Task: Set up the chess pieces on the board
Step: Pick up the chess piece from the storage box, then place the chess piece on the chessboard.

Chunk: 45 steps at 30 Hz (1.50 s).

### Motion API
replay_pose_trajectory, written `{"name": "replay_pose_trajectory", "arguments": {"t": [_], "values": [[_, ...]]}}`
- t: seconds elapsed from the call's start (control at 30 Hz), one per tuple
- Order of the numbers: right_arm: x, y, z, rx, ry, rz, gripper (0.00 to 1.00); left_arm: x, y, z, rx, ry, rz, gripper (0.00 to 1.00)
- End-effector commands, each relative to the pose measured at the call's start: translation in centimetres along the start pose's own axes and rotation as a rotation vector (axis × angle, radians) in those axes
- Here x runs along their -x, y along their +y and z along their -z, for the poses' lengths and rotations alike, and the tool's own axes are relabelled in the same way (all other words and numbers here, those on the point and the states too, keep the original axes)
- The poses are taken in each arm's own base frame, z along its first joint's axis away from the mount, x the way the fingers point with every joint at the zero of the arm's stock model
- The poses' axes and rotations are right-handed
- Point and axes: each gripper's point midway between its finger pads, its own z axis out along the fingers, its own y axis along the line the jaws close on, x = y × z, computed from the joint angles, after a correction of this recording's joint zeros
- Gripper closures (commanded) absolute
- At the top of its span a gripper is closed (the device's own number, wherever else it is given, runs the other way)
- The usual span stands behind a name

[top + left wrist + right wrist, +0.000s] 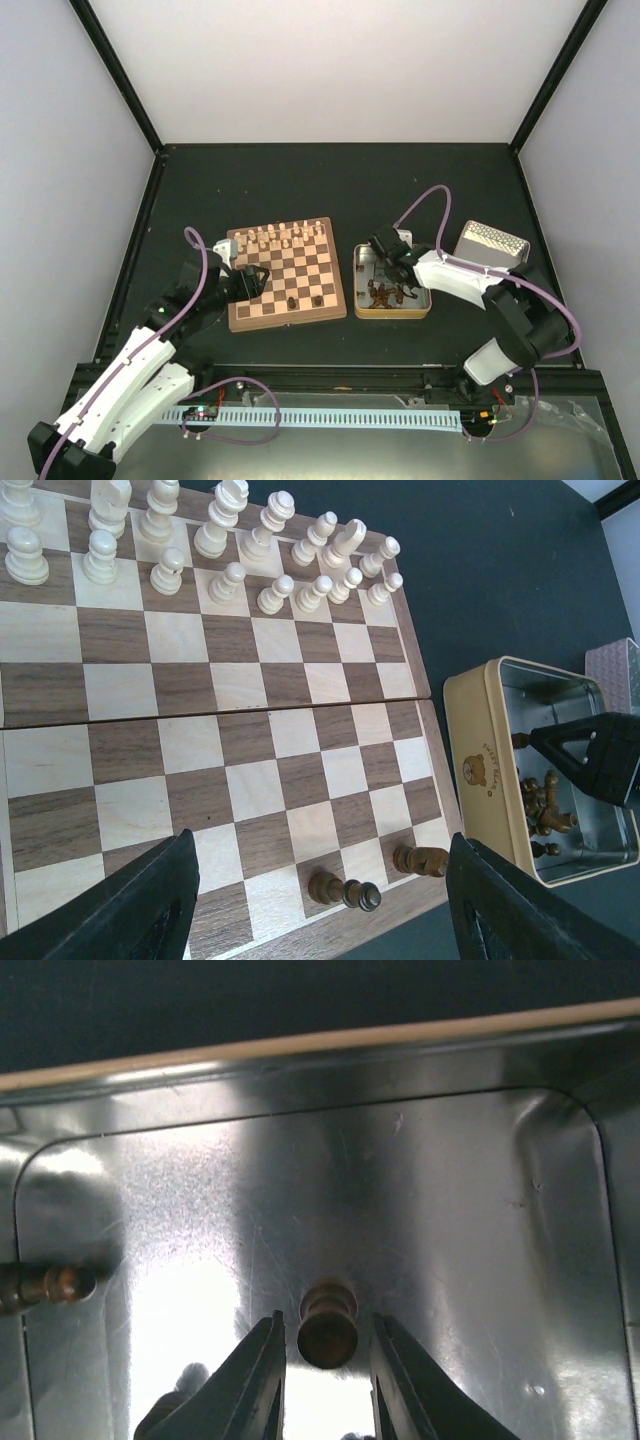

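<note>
I am reading the board [250, 710] as smooth wood with a low satin sheen, the grain showing in both light and dark checks. The chess pieces [345, 890] are presenting as dark, slightly glossy turned wood, and the pale chessmen [225, 520] as smooth cream wood. The tin [420, 1220] is showing bright, finely scratched metal inside. The tabletop [300, 180] is looking matt black. The left pincer [320, 840] is appearing as matt black plastic.

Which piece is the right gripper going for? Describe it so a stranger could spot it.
Start at the metal tin right of the board. On its bare floor rests one dark brown chess piece, framed by the fingers of the right gripper. Unlike the other brown pieces clustered in the tin, it sits apart, a finger on either side.
</note>
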Motion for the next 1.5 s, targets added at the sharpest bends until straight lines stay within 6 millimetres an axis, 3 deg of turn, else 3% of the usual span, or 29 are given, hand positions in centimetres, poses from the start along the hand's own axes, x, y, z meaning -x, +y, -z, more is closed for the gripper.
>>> {"name": "replay_pose_trajectory", "arguments": {"t": [0.0, 0.33, 0.57, 0.77, 1.03, 1.27, 1.47], "values": [[1.7, -0.2, -0.1, -0.045, -0.049, 0.016, 0.77, 1.3, -0.8, 0.7, -0.014, -0.04, -0.013, 0.3], [2.0, -0.9, -0.2, -0.086, -0.072, 0.026, 0.94, 1.3, -0.8, 0.8, -0.016, -0.039, -0.011, 0.31], [2.7, 0.2, 2.9, -0.009, -0.111, 0.026, 0.96, 1.3, -0.8, 0.9, -0.016, -0.041, -0.007, 0.31], [2.5, 3.5, 7.6, 0.121, -0.151, 0.06, 0.95, 1.3, -0.6, 1.1, -0.007, -0.048, 0.006, 0.31], [0.0, 11.1, 12.2, 0.283, -0.156, 0.204, 0.95, 2.2, 0.8, 2.4, 0.059, -0.131, 0.051, 0.31], [-1.6, 15.5, 12.8, 0.331, -0.136, 0.285, 0.95, 3.0, 1.7, 4.5, 0.087, -0.233, 0.078, 0.31], [-2.7, 15.4, 11.1, 0.282, -0.095, 0.287, 0.94, 3.0, 2.0, 5.0, 0.093, -0.246, 0.079, 0.3]]}}
